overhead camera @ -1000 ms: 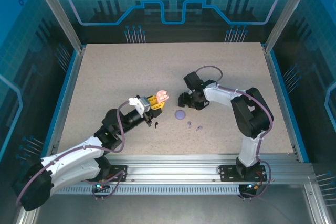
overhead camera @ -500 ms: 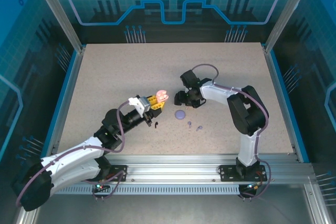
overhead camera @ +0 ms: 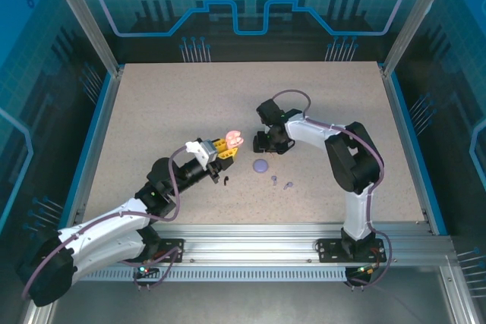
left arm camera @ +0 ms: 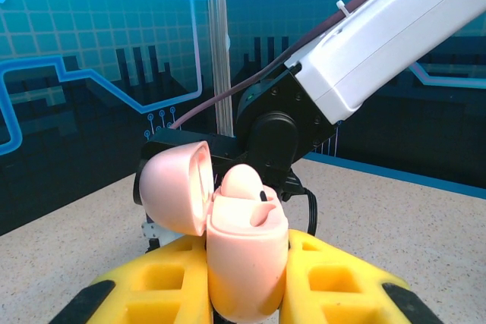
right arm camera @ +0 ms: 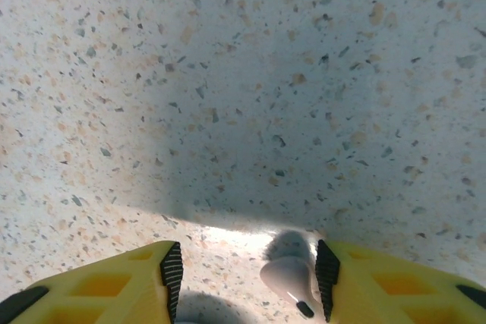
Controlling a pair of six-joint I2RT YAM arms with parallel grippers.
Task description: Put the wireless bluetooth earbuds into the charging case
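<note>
Gripping the pink charging case (left arm camera: 247,263) between its yellow pads, my left gripper (left arm camera: 244,287) is closed on the case body and holds it upright above the table (overhead camera: 152,111). The lid (left arm camera: 176,187) stands hinged open to the left. One seated pink earbud (left arm camera: 241,184) rests in the case, its rounded head above the rim. From the top view the left gripper (overhead camera: 225,147) and case (overhead camera: 235,139) sit near the table's middle, with my right gripper (overhead camera: 263,142) just beside them to the right, apart from the case. The right gripper (right arm camera: 249,271) has its jaws parted. A loose pale pink earbud (right arm camera: 291,278) lies by the inner face of the right-hand finger (right arm camera: 380,282). I cannot tell whether it touches the pad, and it is not clamped. A round lilac case (overhead camera: 260,165) lies on the table nearer my bases. Two lilac earbuds (overhead camera: 273,180) (overhead camera: 288,185) lie close together beyond its right side. A small black earbud (overhead camera: 226,180) lies just in front of my left gripper, too small to judge its pose.
</note>
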